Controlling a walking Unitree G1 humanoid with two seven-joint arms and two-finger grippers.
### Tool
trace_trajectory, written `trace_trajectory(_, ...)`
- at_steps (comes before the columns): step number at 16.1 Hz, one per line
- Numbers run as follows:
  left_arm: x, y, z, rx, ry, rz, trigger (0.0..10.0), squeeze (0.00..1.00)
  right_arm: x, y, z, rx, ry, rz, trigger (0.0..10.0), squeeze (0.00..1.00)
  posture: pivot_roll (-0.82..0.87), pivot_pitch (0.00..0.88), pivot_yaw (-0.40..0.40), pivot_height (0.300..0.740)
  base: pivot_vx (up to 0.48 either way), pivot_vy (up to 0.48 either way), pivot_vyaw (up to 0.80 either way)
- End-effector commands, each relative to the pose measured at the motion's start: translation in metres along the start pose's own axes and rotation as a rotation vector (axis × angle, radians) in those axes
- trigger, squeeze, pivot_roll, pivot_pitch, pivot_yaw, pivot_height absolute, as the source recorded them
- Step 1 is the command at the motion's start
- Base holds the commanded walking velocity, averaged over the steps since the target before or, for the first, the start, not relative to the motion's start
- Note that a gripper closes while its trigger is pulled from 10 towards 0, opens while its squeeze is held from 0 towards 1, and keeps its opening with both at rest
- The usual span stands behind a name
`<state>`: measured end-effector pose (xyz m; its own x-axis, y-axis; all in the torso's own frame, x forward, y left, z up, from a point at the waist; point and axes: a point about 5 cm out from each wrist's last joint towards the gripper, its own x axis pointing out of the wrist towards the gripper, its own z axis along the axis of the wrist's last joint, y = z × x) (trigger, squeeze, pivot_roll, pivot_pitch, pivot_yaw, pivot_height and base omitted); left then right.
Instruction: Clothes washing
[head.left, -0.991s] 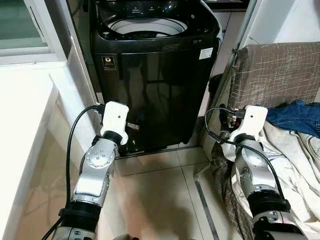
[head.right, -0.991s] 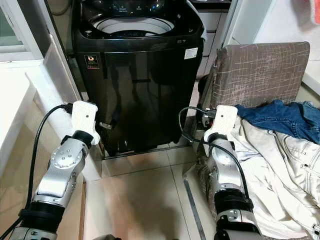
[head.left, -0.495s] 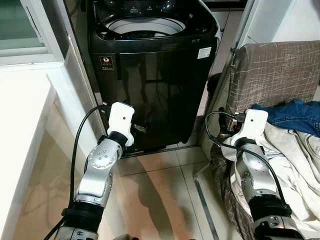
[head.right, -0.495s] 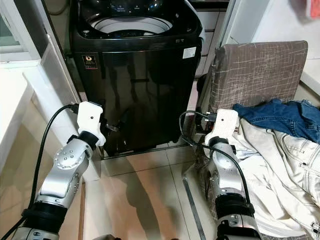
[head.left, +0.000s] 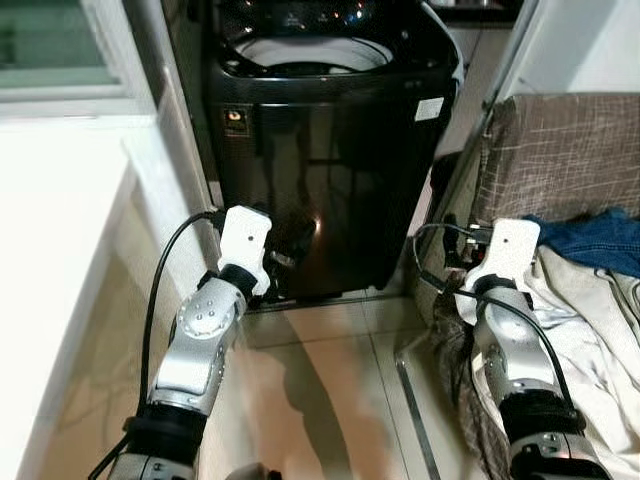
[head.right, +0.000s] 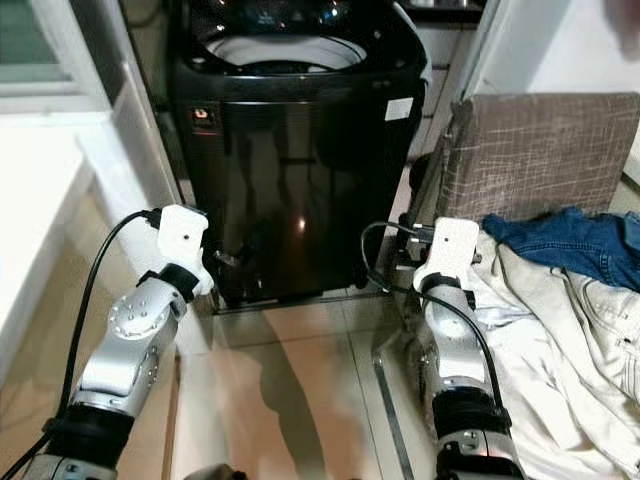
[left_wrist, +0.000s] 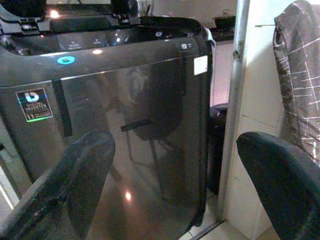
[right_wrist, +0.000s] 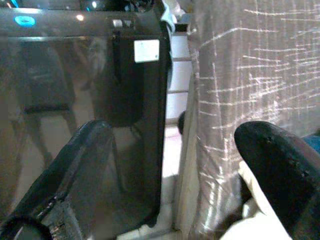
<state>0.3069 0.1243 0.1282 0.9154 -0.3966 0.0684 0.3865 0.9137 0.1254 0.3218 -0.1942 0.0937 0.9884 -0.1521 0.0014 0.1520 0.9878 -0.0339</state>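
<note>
Clothes (head.right: 545, 320), a pale heap topped by blue jeans (head.right: 570, 245), lie on the chair (head.right: 540, 150) at about three o'clock of the right gripper (right_wrist: 175, 165), the nearer arm, its fingers spread and empty. The left gripper (left_wrist: 170, 175), likewise released, faces the open-topped washing machine (head.left: 330, 150) at twelve o'clock. The drum's inside is partly hidden and the heap is cut off at the frame edge.

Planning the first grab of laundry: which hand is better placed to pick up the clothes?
Right. The right hand, open, hovers at the edge of the white garment and jeans piled on the chair. The left hand, also open, faces the washing machine, away from the clothes.
</note>
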Motion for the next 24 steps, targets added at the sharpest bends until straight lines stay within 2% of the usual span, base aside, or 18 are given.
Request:
trace_trajectory(1, 0.003, -0.001, 0.001, 0.019, 0.006, -0.004, 10.0, 0.00, 0.000, -0.004, -0.001, 0.004, 0.013, -0.020, 10.0, 0.00, -0.16, 0.000, 0.016, 0.740, 0.000, 0.000, -0.49)
trace_trajectory(3, 0.003, 0.003, 0.001, 0.040, 0.008, 0.012, 10.0, 0.00, -0.001, -0.005, 0.001, 0.001, -0.013, -0.013, 10.0, 0.00, -0.16, 0.000, 0.016, 0.740, 0.000, 0.000, -0.63)
trace_trajectory(10, 0.006, -0.001, 0.000, 0.020, 0.006, -0.019, 10.0, 0.00, 0.001, -0.010, 0.002, -0.013, -0.019, -0.029, 10.0, 0.00, -0.17, 0.000, 0.016, 0.740, 0.000, 0.000, -0.63)
trace_trajectory(14, 0.006, 0.003, 0.003, 0.023, -0.012, -0.027, 10.0, 0.00, -0.002, -0.017, 0.002, -0.002, -0.033, -0.065, 10.0, 0.00, -0.18, 0.000, 0.023, 0.740, 0.000, 0.000, -0.63)
trace_trajectory(17, 0.007, -0.001, 0.008, 0.038, -0.056, -0.086, 10.0, 0.00, -0.002, -0.017, 0.002, 0.005, -0.033, -0.063, 10.0, 0.00, -0.18, 0.000, 0.027, 0.740, 0.000, -0.275, -0.64)
trace_trajectory(20, 0.007, -0.011, 0.014, 0.023, -0.092, -0.182, 10.0, 0.00, -0.002, -0.017, 0.003, 0.007, -0.043, -0.057, 10.0, 0.00, -0.19, 0.000, 0.031, 0.740, 0.000, -0.476, -0.63)
trace_trajectory(24, 0.010, -0.012, 0.013, 0.007, -0.092, -0.184, 10.0, 0.00, -0.001, -0.017, 0.004, -0.041, -0.041, -0.046, 10.0, 0.00, -0.20, 0.000, 0.034, 0.740, 0.000, 0.000, -0.15)
